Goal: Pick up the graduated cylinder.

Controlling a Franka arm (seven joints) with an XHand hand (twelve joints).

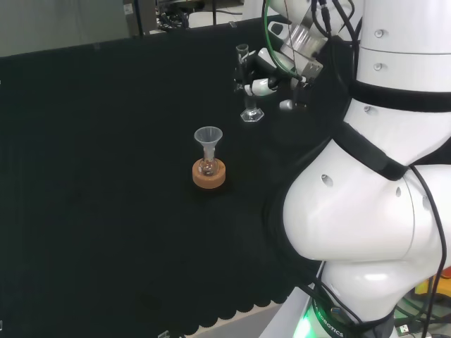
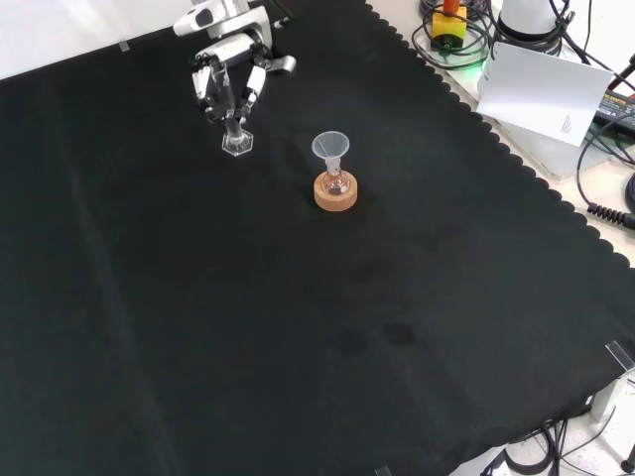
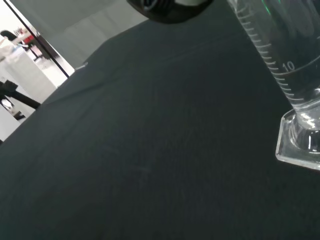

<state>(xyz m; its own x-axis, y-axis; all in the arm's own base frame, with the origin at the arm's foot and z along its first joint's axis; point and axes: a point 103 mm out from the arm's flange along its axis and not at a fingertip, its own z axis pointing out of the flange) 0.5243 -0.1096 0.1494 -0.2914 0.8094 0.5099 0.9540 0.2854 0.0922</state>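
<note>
Front view, fingers (image 2: 226,87) curled round graduated cylinder (image 2: 236,139), funnel (image 2: 331,149) in flask (image 2: 336,182)

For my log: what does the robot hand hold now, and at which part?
The robot hand has its fingers around the graduated cylinder, at the tube above its base; the base is off the cloth.

graduated cylinder (image 3: 280,60) cut off at frame edge, scale marks visible
</note>
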